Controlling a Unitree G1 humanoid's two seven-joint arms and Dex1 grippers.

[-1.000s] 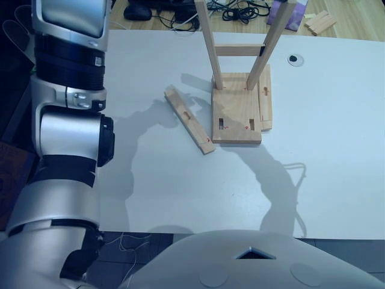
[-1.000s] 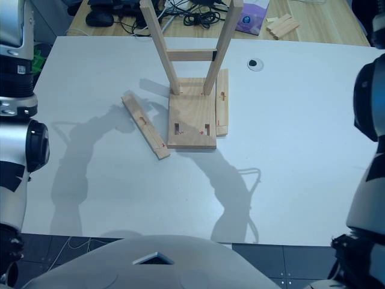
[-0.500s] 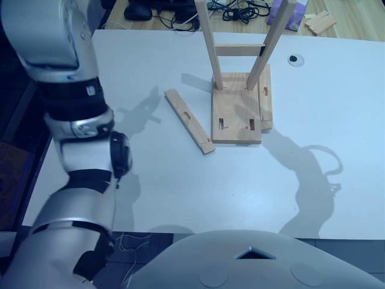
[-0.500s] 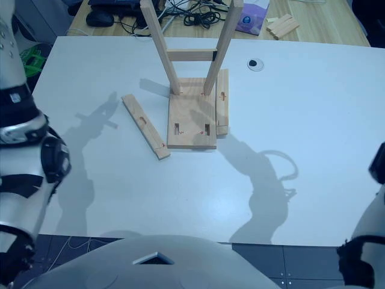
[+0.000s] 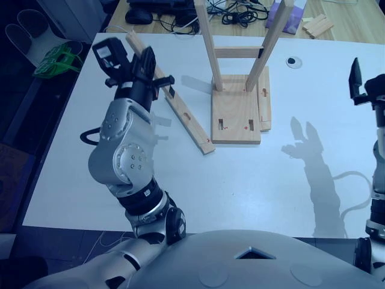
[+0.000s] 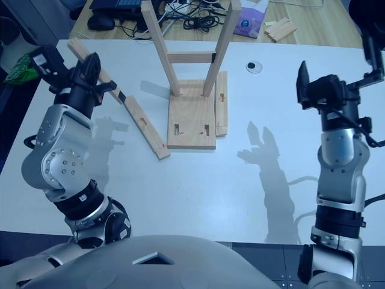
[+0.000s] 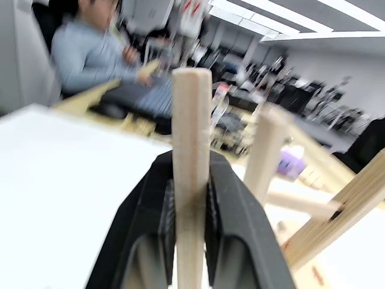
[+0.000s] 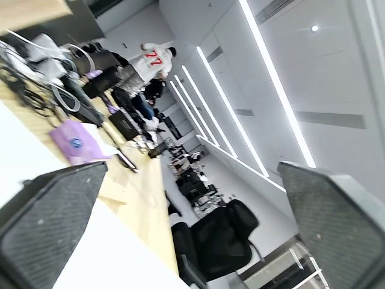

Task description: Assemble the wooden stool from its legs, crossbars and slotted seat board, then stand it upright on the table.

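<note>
The seat board point(image 5: 236, 117) lies flat on the white table with two legs point(image 5: 207, 42) standing in its far slots, joined by a crossbar point(image 5: 237, 51). A slotted bar point(image 5: 191, 123) lies to its left, and another bar point(image 5: 265, 102) lies against its right edge. My left gripper point(image 5: 153, 69) is raised over the table's far left, shut on a wooden stick point(image 7: 191, 120) that slants up and away. My right gripper point(image 6: 338, 69) hangs open above the table's right side, nothing between its pads point(image 8: 48, 223).
A black round cap point(image 5: 292, 61) sits in the table behind the stool. The desk beyond holds cables, a purple box point(image 5: 295, 18) and spare wooden pieces point(image 5: 319, 24). A green object point(image 5: 57, 60) lies on the floor at the far left.
Both grippers have swung into the head views: the left one has come over the table with the stick in its jaws, the right one has come down at the right edge. The stool parts have not moved.
</note>
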